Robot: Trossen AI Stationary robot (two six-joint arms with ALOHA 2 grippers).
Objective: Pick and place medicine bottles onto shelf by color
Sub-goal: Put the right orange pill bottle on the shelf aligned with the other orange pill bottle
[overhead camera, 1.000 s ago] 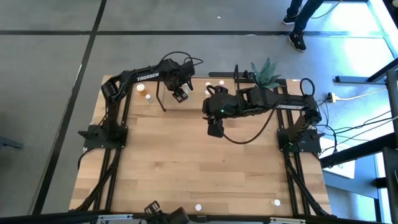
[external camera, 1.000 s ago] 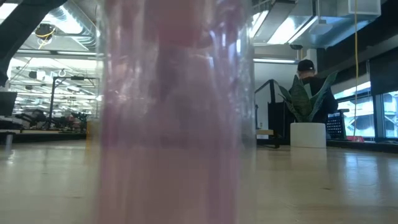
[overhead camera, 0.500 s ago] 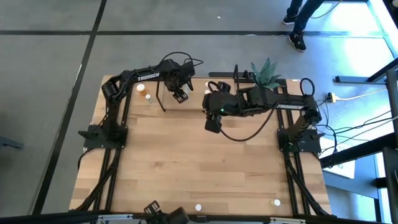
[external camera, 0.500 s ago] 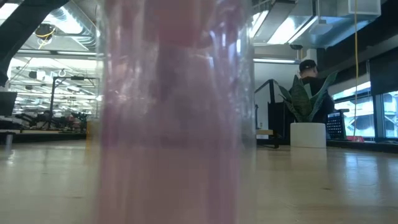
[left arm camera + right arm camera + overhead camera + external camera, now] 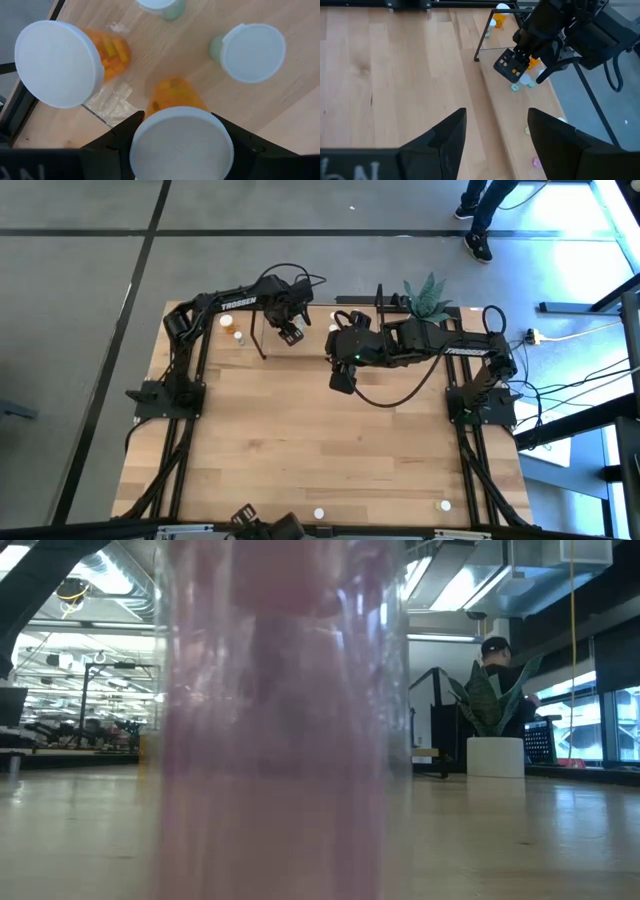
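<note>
Orange bottle (image 5: 175, 100) is pinched upright, cap up, by left gripper (image 5: 181, 131) above shelf (image 5: 280, 85); right gripper (image 5: 496, 131) is spread, empty.

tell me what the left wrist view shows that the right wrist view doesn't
Only the left wrist view: a close-up of the left gripper closed on an orange bottle, with a second orange bottle and two green bottles on the shelf board.

Only the right wrist view: the right gripper, open and empty, over the bare table, plus the end of the left arm from the side.

Both: the shelf with bottles on it.
</note>
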